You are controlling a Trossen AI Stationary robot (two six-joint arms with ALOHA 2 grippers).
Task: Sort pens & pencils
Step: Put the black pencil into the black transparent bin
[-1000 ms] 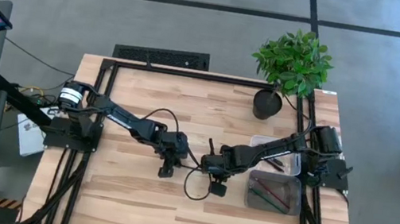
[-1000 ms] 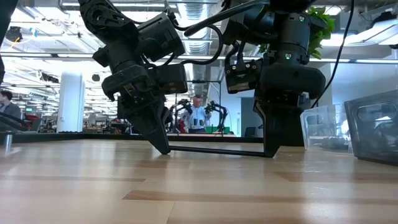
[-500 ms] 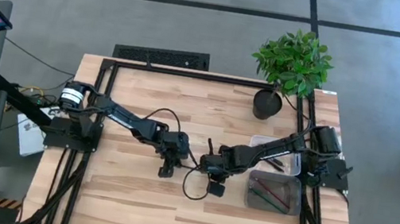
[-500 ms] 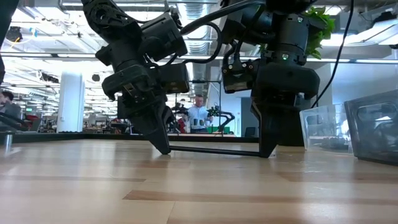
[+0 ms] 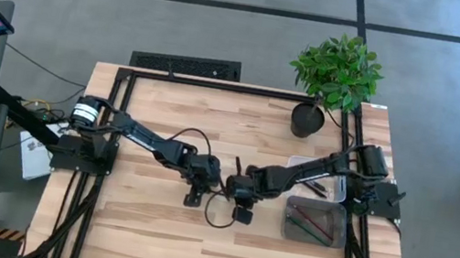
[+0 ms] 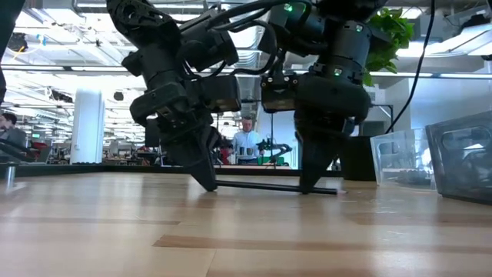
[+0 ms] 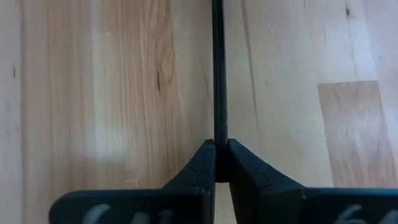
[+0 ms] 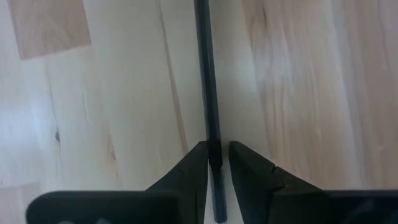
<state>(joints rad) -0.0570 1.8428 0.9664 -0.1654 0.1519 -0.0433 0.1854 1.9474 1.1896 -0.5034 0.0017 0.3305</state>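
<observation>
Both arms meet mid-table over one thin black pencil (image 6: 269,185) lying flat on the pale wooden tabletop (image 5: 148,236). The left gripper (image 7: 221,163) is clenched on one end of it; the right gripper (image 8: 216,163) straddles the other end, fingers a touch apart. At 3 o'clock, a clear plastic bin (image 5: 315,222) holds red and green sticks. At 1 o'clock, a potted green plant (image 5: 336,72). The 6 o'clock edge has bare wood. There's a busy workshop behind.
</observation>
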